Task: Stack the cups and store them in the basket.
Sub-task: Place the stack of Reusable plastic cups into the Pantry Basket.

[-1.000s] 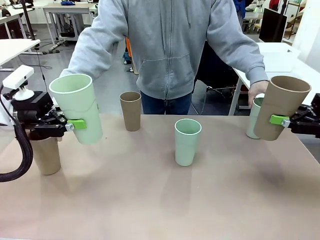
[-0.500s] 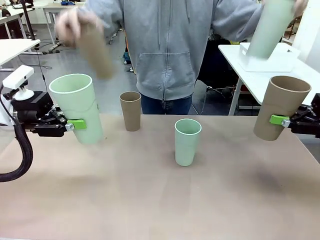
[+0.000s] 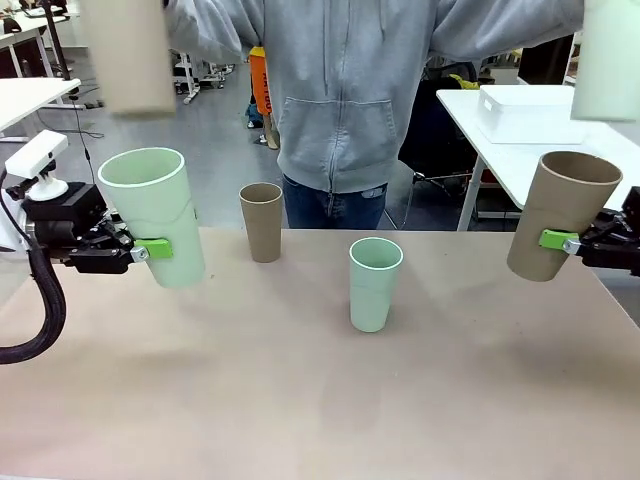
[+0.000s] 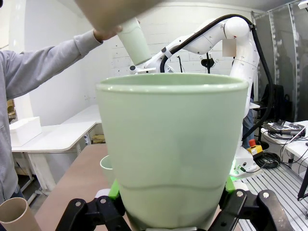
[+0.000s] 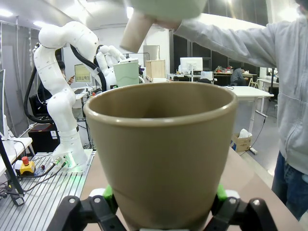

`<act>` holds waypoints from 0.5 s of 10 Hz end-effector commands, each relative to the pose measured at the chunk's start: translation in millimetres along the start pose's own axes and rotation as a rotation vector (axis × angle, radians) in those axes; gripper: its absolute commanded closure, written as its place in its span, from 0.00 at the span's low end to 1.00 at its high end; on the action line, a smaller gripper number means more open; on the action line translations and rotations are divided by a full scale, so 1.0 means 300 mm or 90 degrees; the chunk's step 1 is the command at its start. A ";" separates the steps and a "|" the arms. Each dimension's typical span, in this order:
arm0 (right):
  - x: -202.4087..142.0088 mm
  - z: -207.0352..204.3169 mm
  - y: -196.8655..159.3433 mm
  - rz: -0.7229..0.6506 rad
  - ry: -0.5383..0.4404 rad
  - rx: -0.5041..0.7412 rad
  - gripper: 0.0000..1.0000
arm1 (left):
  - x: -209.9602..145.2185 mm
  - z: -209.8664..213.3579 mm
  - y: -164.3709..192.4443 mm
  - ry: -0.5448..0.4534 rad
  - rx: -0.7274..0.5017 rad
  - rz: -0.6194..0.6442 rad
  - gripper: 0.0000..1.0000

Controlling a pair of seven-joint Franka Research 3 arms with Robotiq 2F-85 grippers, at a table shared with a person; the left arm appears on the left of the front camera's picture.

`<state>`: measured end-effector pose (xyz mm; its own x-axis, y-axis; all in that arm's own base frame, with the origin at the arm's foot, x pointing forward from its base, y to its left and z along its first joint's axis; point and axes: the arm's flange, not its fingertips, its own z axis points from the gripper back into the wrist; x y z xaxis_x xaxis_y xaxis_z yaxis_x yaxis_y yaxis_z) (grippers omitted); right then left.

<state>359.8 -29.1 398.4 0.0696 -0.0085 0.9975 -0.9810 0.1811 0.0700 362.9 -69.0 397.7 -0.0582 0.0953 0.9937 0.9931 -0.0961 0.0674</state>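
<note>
The left gripper point(image 3: 170, 246) shows one green pad on the near side of the held green cup point(image 3: 150, 215); its other finger is hidden behind the cup. The right gripper point(image 3: 553, 240) grips the held brown cup point(image 3: 560, 215) the same way, its body cut off by the right edge. At far left a raised brown cup point(image 3: 128, 55) is blurred and cut by the top edge. At far right a raised pale cup point(image 3: 608, 60) is blurred too. The inside of the white bin point(image 3: 530, 115) is hidden. In the left wrist view a standing green cup point(image 4: 107, 168) is mostly covered.

light: bright, even | shadows: soft | blur: raised cups point(image 3: 130, 55)
</note>
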 end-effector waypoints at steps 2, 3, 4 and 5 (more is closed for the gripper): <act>0.003 0.002 0.000 0.006 0.000 -0.001 0.16 | 0.006 -0.002 -0.001 -0.001 -0.001 -0.008 0.15; 0.003 0.002 0.000 0.006 0.000 -0.001 0.16 | 0.006 -0.002 -0.001 -0.001 -0.001 -0.008 0.15; 0.003 0.002 0.000 0.006 0.000 -0.001 0.16 | 0.006 -0.002 -0.001 -0.001 -0.001 -0.008 0.15; 0.003 0.002 0.000 0.006 0.000 -0.001 0.16 | 0.006 -0.002 -0.001 -0.001 -0.001 -0.008 0.15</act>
<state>359.8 -29.1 398.3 0.0696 -0.0084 0.9975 -0.9810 0.1811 0.0700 363.0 -68.9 397.7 -0.0581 0.0950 0.9938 0.9931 -0.0958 0.0672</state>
